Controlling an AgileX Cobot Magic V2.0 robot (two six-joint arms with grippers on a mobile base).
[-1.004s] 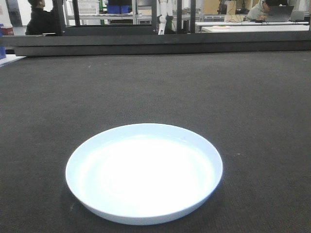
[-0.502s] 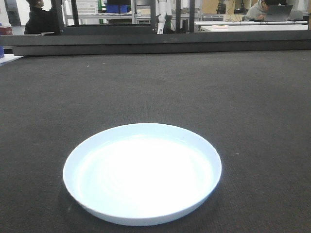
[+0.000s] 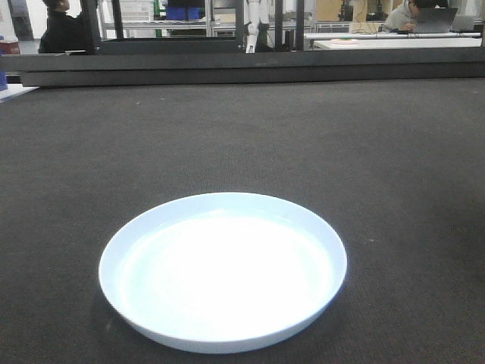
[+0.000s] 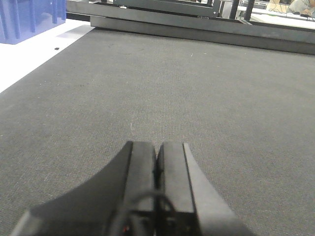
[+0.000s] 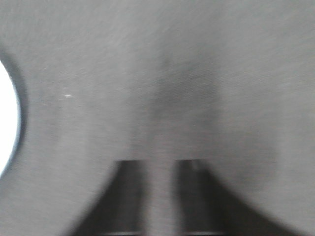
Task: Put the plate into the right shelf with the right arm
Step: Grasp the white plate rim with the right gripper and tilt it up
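Right wrist view shows the plate (image 3: 223, 273) lying flat on the dark mat (image 3: 341, 144), its edge left of the blurred right gripper (image 5: 159, 164), whose fingers stand slightly apart and empty, while the left gripper (image 4: 158, 147) is pressed closed.

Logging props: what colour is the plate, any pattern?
The plate is plain white, faintly blue-tinted; best in the front-facing view.

A dark grey mat (image 3: 242, 136) runs to a black rail (image 3: 242, 68), with a person in black (image 3: 61, 30) beyond it.
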